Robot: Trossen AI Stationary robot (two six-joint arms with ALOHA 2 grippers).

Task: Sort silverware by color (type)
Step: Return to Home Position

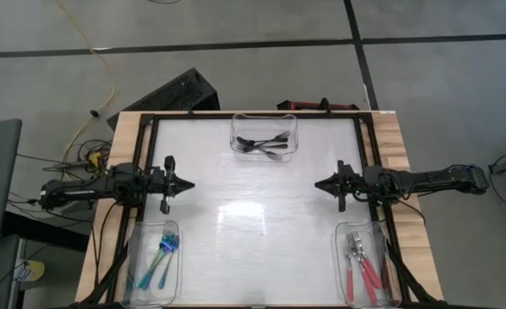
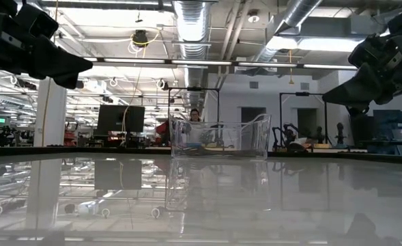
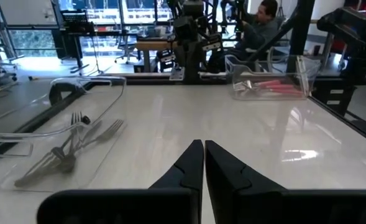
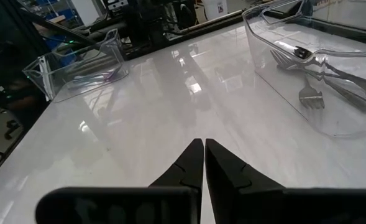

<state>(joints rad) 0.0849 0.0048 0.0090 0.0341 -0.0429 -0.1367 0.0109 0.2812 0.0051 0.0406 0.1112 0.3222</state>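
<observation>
Both arms hang clear above the white table (image 1: 253,215) with nothing in their grip. The left gripper (image 1: 188,184) has its fingers pressed together, only a thin slit between them, and the right gripper (image 1: 319,183) looks the same. Taking the far bin (image 1: 235,129) as the mark, the left gripper sits off to the robot's left of it and back toward the near edge. The right gripper mirrors it on the other side, and the two tips point at each other across bare table.

To my eye the sorting is done and what remains is parking the arms. Doing that well should mean drawing each arm back at height, fingers kept together, so that no elbow or cable brushes a bin wall.

The far bin holds the black forks (image 1: 265,143), lying crossed in a loose heap. Well toward the near edge and to its left, a second bin (image 1: 135,257) holds the blue utensils (image 1: 165,253), laid roughly lengthwise. Opposite that, near and to the right of the far bin, a third bin (image 1: 343,266) holds the red-handled utensils (image 1: 360,266) with silver heads. I see no silverware outside the bins
</observation>
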